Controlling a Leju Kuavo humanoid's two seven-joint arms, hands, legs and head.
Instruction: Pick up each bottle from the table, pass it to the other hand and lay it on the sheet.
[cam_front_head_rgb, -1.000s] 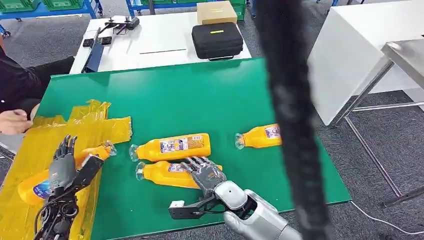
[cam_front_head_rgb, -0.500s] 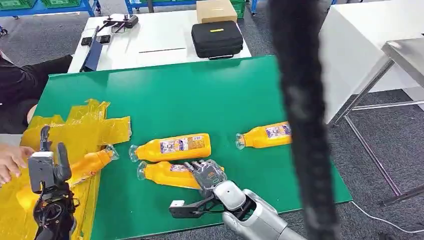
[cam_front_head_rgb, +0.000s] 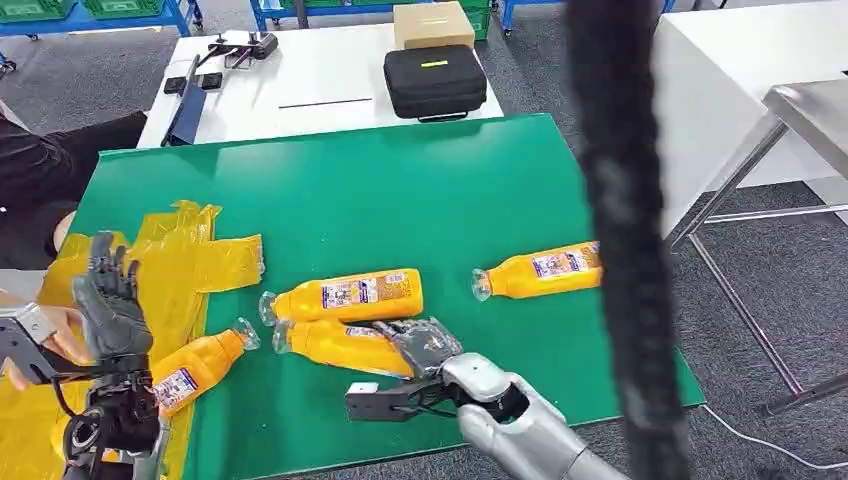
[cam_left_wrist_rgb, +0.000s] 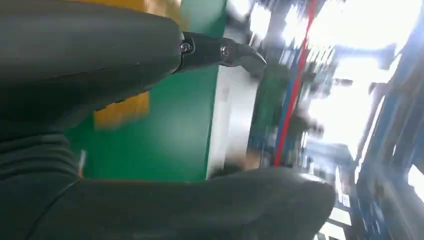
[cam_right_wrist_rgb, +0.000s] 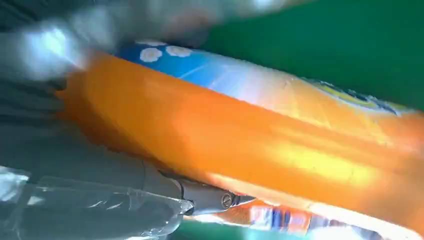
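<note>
Gripping: right hand (cam_front_head_rgb: 424, 345) has its fingers wrapped over the near middle bottle (cam_front_head_rgb: 335, 343), which lies on its side on the green table (cam_front_head_rgb: 400, 190); right wrist view shows orange body and blue label pressed against the palm.
Left hand: left hand (cam_front_head_rgb: 108, 300) raised over the left edge of the yellow sheet (cam_front_head_rgb: 190, 250), fingers apart and pointing up, nothing in it; left wrist view is blurred.
Bottle on sheet: bottle at the sheet (cam_front_head_rgb: 195, 365) lies on its side, near left, cap end pointing right and reaching over the sheet's right edge onto the green; body rests on the yellow plastic, just right of the left hand, not touched.
Far middle bottle: far middle bottle (cam_front_head_rgb: 345, 295) lies on its side just beyond the gripped one, the two about touching along their lengths, caps to the left.
Right bottle: right bottle (cam_front_head_rgb: 540, 270) on its side, apart from the others, cap to the left, its right end hidden behind a dark blurred strip (cam_front_head_rgb: 625, 250) crossing the view.
Contents: all four bottles full of orange liquid, caps on as far as can be told.
Sheet: crumpled, near left part of the table.
Person: a hand (cam_front_head_rgb: 45, 335) at the near left edge by the sheet, dark sleeve (cam_front_head_rgb: 40, 170) further back.
White table beyond: black case (cam_front_head_rgb: 434, 80) shut, cardboard box (cam_front_head_rgb: 432, 23) shut behind it; contents hidden.
</note>
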